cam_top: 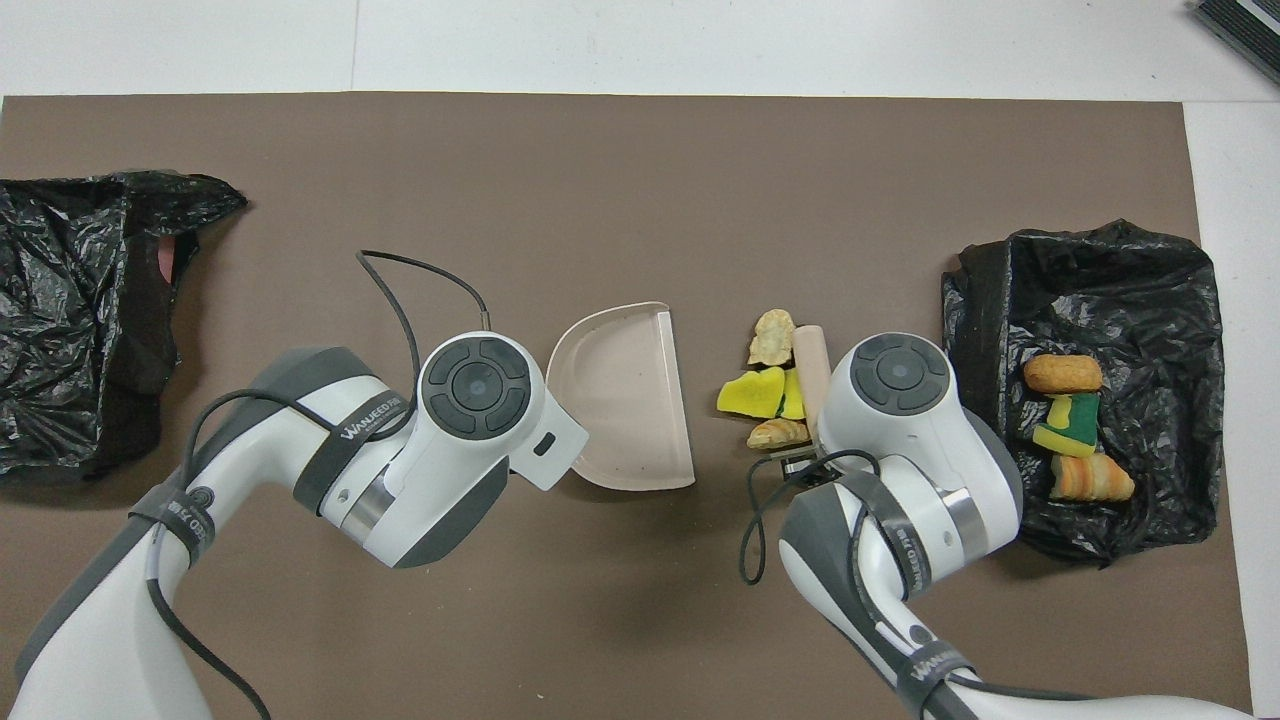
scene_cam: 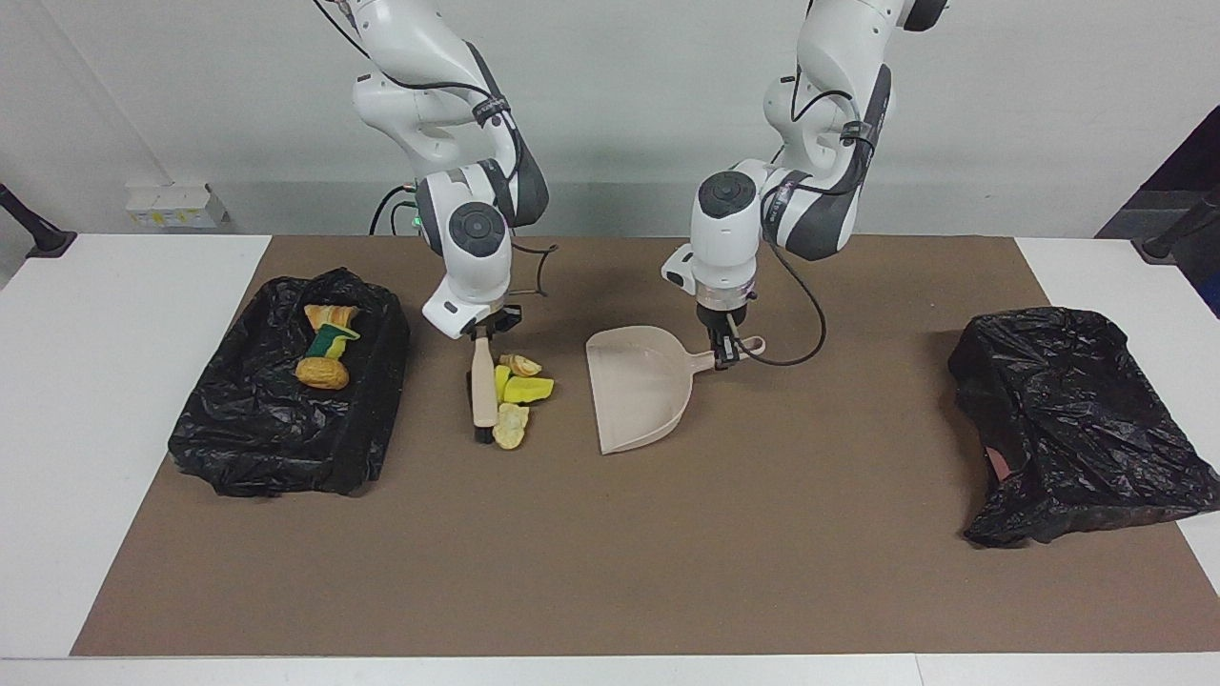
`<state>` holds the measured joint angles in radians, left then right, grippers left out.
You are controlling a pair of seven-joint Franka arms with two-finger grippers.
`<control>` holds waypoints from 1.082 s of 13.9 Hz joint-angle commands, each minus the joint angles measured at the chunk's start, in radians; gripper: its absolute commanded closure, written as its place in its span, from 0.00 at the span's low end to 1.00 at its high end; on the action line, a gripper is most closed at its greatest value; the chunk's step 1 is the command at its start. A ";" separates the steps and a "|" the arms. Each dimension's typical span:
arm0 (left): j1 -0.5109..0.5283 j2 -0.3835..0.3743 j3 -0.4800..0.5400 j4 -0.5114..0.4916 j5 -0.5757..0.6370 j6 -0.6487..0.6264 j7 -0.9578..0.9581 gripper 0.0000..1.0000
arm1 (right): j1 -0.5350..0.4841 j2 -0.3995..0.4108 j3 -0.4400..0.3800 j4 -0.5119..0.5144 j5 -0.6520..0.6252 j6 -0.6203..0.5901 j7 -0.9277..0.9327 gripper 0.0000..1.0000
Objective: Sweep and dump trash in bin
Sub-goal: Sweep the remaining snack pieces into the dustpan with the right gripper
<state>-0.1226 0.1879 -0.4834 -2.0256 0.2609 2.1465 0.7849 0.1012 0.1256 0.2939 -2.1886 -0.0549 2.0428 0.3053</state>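
Note:
Several loose scraps of trash (scene_cam: 519, 391), yellow sponge chunks and tan lumps, lie in a small pile on the brown mat; the pile also shows in the overhead view (cam_top: 765, 392). My right gripper (scene_cam: 486, 331) is shut on the beige brush (scene_cam: 484, 381), which touches the pile on the side toward the right arm's end. My left gripper (scene_cam: 721, 354) is shut on the handle of the beige dustpan (scene_cam: 634, 386). The dustpan's (cam_top: 625, 395) open edge faces the pile, a short gap away. More trash (scene_cam: 324, 357) lies in the black-lined bin (scene_cam: 286, 448).
The bin (cam_top: 1150, 290) stands toward the right arm's end of the table, beside the brush. A crumpled black bag (scene_cam: 1067, 419) lies toward the left arm's end, also seen in the overhead view (cam_top: 70, 310). The mat's edge is white table.

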 commanded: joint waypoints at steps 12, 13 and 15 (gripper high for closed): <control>0.027 -0.048 0.020 -0.074 0.005 0.026 0.014 1.00 | 0.000 0.095 0.225 0.222 0.383 -0.068 0.091 1.00; 0.027 -0.045 0.035 -0.071 0.005 0.038 0.036 1.00 | -0.005 0.063 0.217 0.237 0.379 -0.134 0.081 1.00; 0.027 -0.041 0.040 -0.070 0.003 0.052 0.046 1.00 | -0.008 -0.004 0.202 0.253 0.292 -0.246 0.035 1.00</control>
<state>-0.1084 0.1685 -0.4507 -2.0619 0.2607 2.1624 0.8058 0.1089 0.1899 0.5005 -1.9504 0.2962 1.8867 0.3775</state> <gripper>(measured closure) 0.692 0.740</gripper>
